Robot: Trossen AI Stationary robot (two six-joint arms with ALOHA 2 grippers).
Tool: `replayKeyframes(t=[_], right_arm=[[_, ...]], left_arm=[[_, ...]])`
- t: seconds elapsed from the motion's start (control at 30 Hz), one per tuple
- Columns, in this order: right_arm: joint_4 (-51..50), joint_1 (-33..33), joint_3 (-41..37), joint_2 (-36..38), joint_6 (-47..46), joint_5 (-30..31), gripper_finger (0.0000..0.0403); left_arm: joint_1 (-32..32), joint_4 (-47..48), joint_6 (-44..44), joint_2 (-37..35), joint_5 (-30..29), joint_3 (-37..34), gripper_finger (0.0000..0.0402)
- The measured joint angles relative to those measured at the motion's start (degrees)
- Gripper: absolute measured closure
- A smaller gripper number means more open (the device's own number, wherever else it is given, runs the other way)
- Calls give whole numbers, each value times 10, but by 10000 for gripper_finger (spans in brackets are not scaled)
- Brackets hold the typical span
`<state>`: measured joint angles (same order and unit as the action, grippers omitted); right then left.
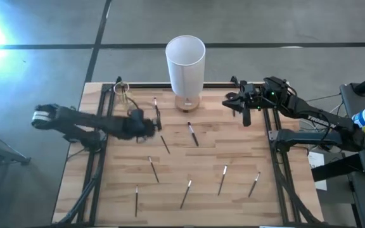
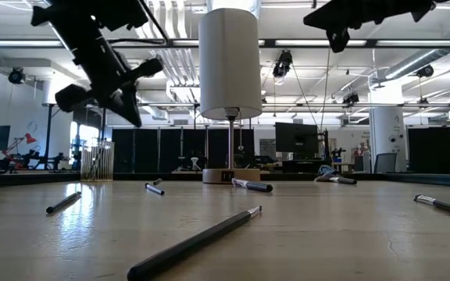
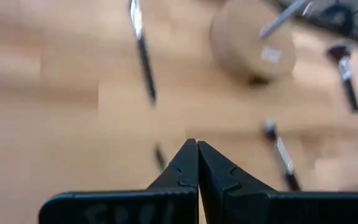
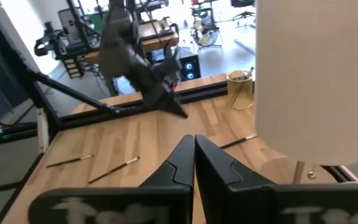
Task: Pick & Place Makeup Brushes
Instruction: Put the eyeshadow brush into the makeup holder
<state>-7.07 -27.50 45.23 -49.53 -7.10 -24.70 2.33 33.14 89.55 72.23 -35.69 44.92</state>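
Seen from above: left gripper (image 1: 152, 125) over the back-left part of the wooden surface (image 1: 119, 190), fingers pressed together on nothing, beside a makeup brush (image 1: 156, 109) lying toward the white cylinder (image 1: 185, 63). Right gripper (image 1: 241, 103) parked at the back-right edge, likewise closed and empty. Other makeup brushes scattered flat across the surface, well apart, from the middle (image 1: 192, 134) to the front row (image 1: 136, 201). Small clear cup (image 1: 121, 88) at the back-left corner.

Only from table height: left gripper (image 2: 123, 105) hanging clear above the surface, touching no brush; nearest brush (image 2: 198, 243) lying long in the foreground.

Only from the left wrist: closed fingertips (image 3: 194, 152) above bare wood, with a blurred dark sliver just beside them, possibly a brush (image 3: 159, 157)
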Motion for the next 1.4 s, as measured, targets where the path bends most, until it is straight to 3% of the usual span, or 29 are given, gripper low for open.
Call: replayKeyframes(t=[0.1, 0.27, 0.5, 0.73, 1.13, 1.4], right_arm=[[0, -1, -1, 5, 2, -11, 394], [-2, -1, -1, 9, 4, -24, 394], [-5, -2, -2, 8, 19, -30, 394], [-20, -2, -2, 8, 29, -30, 394], [-31, -2, -2, 8, 45, -30, 394], [-31, -2, -2, 8, 46, -30, 394]], left_arm=[[56, 71, 99, 56, 15, 40, 401], [102, 201, 188, 140, 100, 131, 401], [125, 188, 217, 192, 206, 176, 401], [126, 203, 265, 204, 230, 166, 387], [126, 137, 309, 205, 269, 84, 304], [126, 57, 312, 201, 242, 40, 313]])
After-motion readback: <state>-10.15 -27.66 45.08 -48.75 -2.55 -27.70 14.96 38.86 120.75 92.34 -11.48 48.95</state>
